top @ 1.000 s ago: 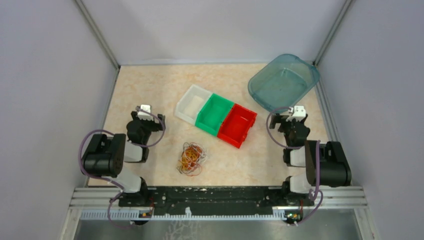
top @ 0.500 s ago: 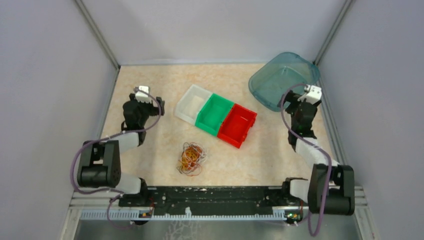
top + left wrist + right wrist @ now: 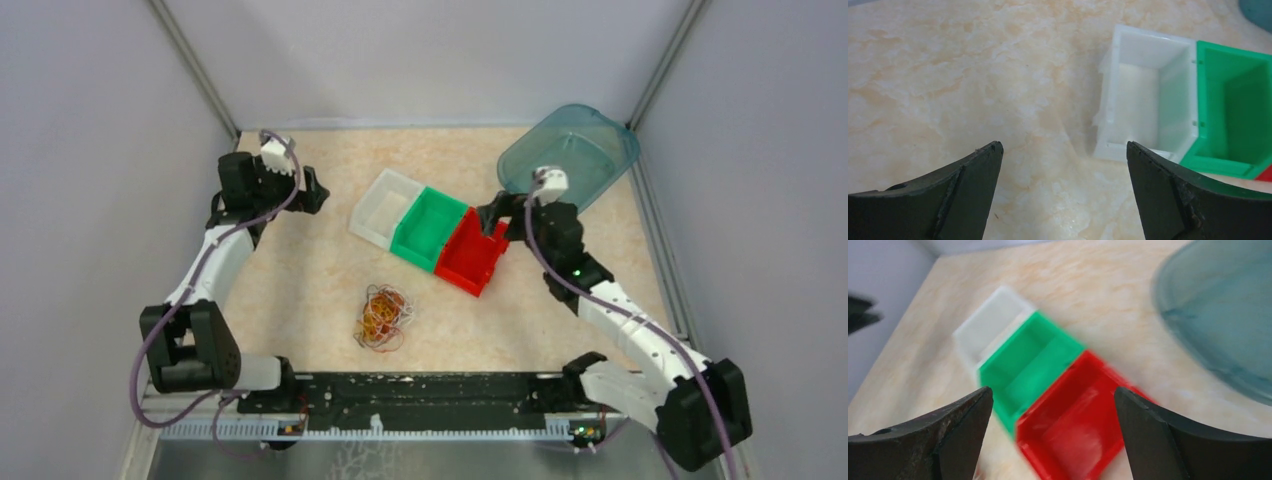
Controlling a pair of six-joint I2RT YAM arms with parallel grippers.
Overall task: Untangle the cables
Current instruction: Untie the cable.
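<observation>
Your left claw [image 3: 1063, 147] and right claw [image 3: 1053, 390] both gape empty, well apart from the cables [image 3: 382, 317], which lie at eight o'clock from the red bin [image 3: 462, 280]. Swing the right claw down carelessly and it may knock that bin.

Table [image 3: 300, 265] with cables [image 3: 383, 317], bins [image 3: 431, 229], bowl [image 3: 572, 158]

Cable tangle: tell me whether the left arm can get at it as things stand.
Probably yes: the left gripper is open, and only bare table lies between it and the tangle.
</observation>
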